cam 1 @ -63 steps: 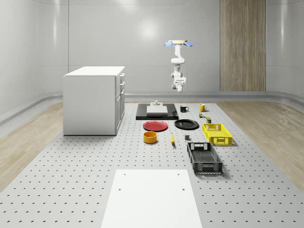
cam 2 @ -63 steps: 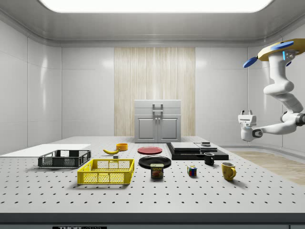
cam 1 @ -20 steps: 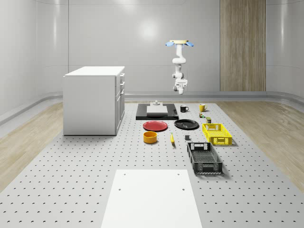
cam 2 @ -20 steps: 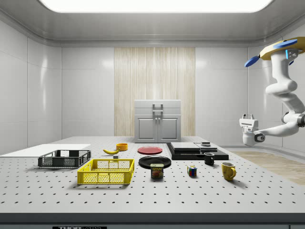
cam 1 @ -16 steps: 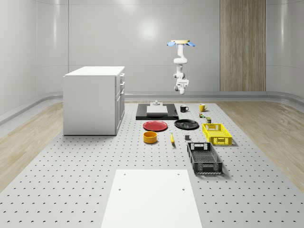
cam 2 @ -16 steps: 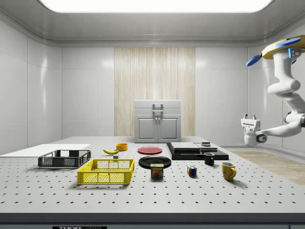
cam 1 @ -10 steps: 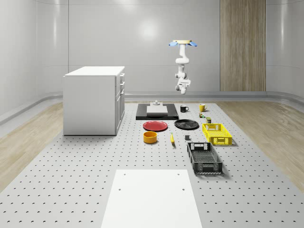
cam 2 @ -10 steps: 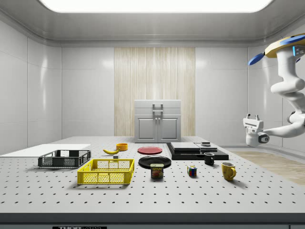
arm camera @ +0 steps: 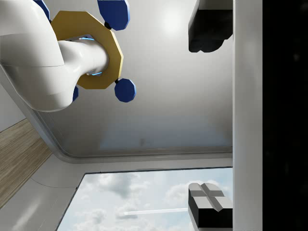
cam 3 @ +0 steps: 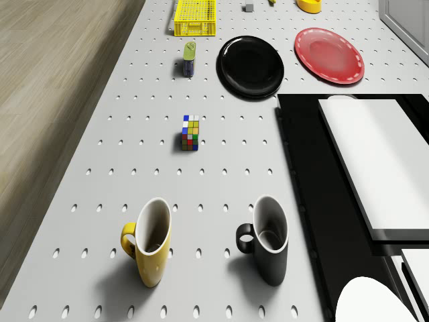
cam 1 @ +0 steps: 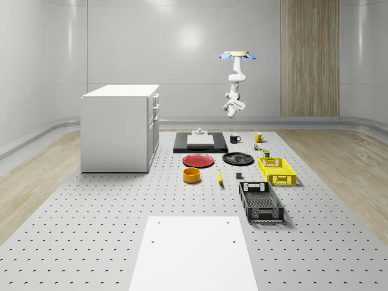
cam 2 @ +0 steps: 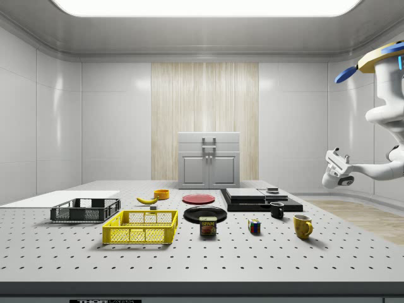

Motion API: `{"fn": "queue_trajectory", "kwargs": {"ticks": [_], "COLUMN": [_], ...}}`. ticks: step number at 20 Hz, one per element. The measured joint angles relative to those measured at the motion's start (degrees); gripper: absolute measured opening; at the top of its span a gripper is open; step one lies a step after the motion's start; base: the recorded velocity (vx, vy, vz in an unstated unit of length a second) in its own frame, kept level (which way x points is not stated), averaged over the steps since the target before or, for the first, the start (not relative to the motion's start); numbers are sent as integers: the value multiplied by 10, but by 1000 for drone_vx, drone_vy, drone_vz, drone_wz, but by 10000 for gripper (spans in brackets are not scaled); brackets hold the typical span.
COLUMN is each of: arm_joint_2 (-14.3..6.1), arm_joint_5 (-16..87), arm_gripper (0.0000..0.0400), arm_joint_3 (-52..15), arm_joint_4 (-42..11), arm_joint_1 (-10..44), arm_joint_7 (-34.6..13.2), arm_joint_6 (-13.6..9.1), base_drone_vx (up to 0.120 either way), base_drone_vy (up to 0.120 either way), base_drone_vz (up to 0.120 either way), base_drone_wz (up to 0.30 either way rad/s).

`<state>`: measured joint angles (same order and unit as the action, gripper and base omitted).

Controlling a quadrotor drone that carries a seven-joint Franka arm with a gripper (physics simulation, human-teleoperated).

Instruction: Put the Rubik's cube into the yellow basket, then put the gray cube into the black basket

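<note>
— Two baskets sit untouched; where is everything?
— Drone [cam 1: 239, 55] hovers beyond the table's far end, gripper [cam 2: 332, 163] tilted upward, fingers apart, empty. Rubik's cube [cam 3: 190, 132] rests near the mugs. Best to swing the wrist downward before descending squarely over it.

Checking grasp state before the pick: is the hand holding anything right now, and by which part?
Nothing is held. The hand is open and bare, pointing up while the drone hovers off the table's far end. The Rubik's cube sits on the table.
</note>
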<state>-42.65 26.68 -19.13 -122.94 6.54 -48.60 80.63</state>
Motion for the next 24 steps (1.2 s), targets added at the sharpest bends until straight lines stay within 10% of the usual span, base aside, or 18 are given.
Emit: {"fn": "queue_trajectory", "kwargs": {"ticks": [7,12,24], "arm_joint_2": [-45,-85,-158], "arm_joint_5": [403,681,866], "arm_gripper": [400,400,400], "arm_joint_3": [-243,-384,-508], "arm_joint_4": [-203,-355,-428], "arm_joint_1": [111,256,486], "arm_joint_7": [-100,-226,-384], "arm_joint_6": [10,-37,-136], "base_drone_vx": [97,120,120], "base_drone_vy": [120,120,13], "base_drone_vz": [0,0,-60], "base_drone_wz": [0,0,0]}}
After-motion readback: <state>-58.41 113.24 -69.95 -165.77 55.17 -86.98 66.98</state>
